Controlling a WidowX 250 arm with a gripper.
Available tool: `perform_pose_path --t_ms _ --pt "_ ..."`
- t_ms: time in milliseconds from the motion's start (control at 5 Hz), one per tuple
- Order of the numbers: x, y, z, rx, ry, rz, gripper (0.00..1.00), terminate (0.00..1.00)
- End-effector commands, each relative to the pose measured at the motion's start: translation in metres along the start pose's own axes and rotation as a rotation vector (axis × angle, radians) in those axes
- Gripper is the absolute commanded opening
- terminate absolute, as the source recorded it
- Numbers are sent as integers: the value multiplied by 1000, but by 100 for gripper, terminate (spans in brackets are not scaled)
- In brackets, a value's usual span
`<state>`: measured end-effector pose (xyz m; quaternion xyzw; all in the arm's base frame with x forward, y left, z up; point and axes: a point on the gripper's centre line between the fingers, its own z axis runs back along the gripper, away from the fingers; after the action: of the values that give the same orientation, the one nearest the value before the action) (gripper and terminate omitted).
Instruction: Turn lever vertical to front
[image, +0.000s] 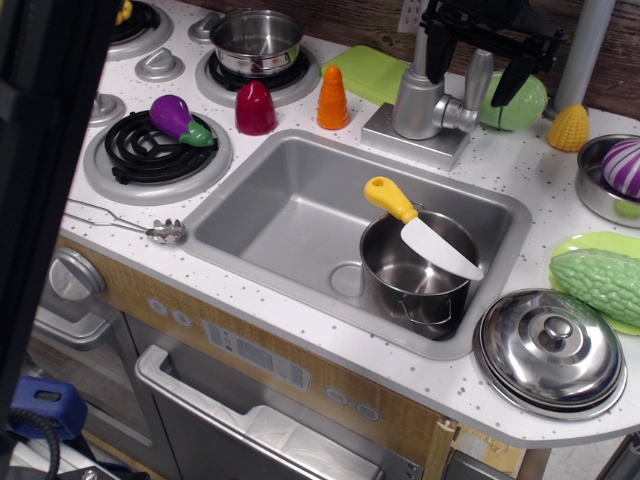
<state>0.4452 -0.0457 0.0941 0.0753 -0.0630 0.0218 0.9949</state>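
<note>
The silver faucet body (415, 103) stands on its base behind the sink (290, 205). The lever (478, 78), a flat grey-silver handle with a rounded end, joins the body's right side and points upward, nearly upright. My black gripper (475, 66) hangs over the faucet from the top edge. It is open, with one finger (437, 52) left of the lever above the faucet body and the other finger (512, 80) to its right. The lever stands between them; I cannot tell whether either finger touches it.
A steel pot (420, 275) with a yellow-handled knife (415, 222) sits in the sink. A green object (525, 105) and a corn cob (568, 128) lie right of the faucet, an orange cone (333, 98) and a red piece (255, 108) to its left. A pot lid (550, 350) lies front right.
</note>
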Motion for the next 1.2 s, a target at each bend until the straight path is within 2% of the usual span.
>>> perform_pose_path --t_ms 0,200,600,800,1000 --pt "0 0 0 0 0 0 100 0" --pt "7 -2 9 31 -122 24 100 0" --pt "25 1 37 67 -281 44 100 0" --pt "37 0 48 86 -333 52 100 0" --pt "44 0 46 74 -357 47 100 0"
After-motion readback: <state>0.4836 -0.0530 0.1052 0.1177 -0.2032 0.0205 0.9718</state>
